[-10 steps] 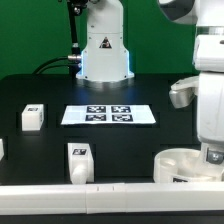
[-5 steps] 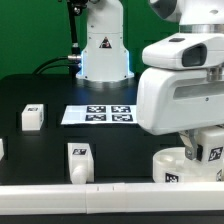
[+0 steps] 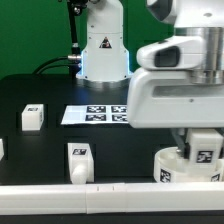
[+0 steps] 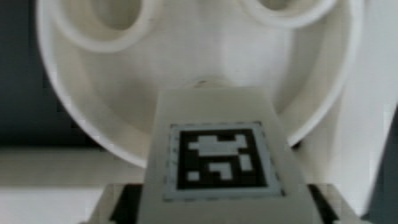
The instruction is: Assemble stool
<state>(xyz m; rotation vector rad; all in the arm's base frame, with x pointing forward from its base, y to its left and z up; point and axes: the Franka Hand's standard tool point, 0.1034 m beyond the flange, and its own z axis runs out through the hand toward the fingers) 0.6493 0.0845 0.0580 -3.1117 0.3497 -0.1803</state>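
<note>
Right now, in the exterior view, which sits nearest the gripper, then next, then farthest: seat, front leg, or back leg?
1. Seat, right below the gripper.
2. Front leg, toward the exterior view's left.
3. Back leg, farther left and back.

The round white seat [image 3: 170, 160] lies flat at the exterior view's right, a tagged leg [image 3: 206, 150] upright over it. A second leg [image 3: 33, 117] and a third leg [image 3: 79, 160] stand well apart leftward.

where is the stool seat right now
In the exterior view the seat sits at the lower right, beneath the arm, with a tagged leg over it.
</note>
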